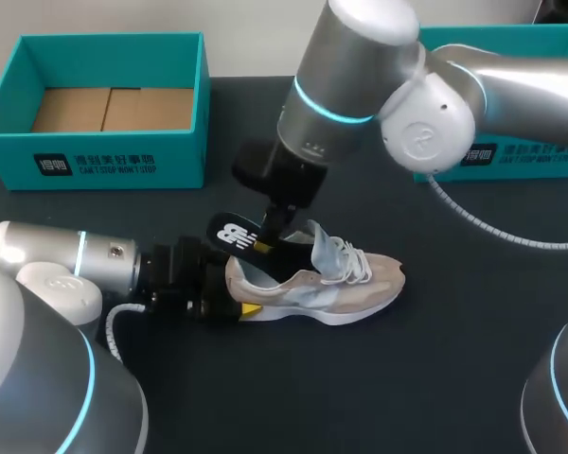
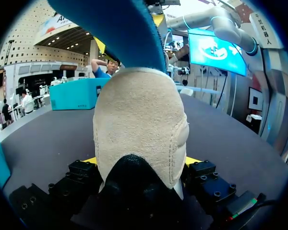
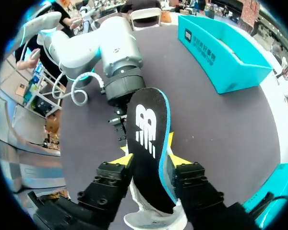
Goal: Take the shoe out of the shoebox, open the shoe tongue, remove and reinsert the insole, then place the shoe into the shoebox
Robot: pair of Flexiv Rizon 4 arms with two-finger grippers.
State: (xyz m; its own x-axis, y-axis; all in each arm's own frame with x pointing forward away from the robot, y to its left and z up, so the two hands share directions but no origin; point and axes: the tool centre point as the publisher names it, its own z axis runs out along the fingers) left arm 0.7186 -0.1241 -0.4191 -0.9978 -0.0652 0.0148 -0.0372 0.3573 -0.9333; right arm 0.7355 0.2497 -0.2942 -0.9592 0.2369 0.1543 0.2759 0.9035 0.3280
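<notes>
Underneath everything, a dark tabletop. Coming in from the right and bent down over the middle, the silver right arm. From the left, lying low and level above the tabletop, the left arm. At the far left, an open teal shoebox with bare brown cardboard for a floor, well apart from the shoe. At the far right, partly hidden behind the right arm, the other teal box.

In the middle, resting on its sole, 1 beige-and-grey shoe with white laces, toe toward the right, heel toward the left arm. Rising aslant from the shoe's opening toward the shoebox, a black insole with a white logo and a blue rim, lower end down at the opening, upper end in the air.

Clamped on the shoe's heel from 2 sides, the left tool, with a yellow tip at each flank of the suede heel in the left wrist view. Opening across the insole's width, just above the shoe's collar, the right tool, with 2 yellow tips beside the 2 edges in the right wrist view.
</notes>
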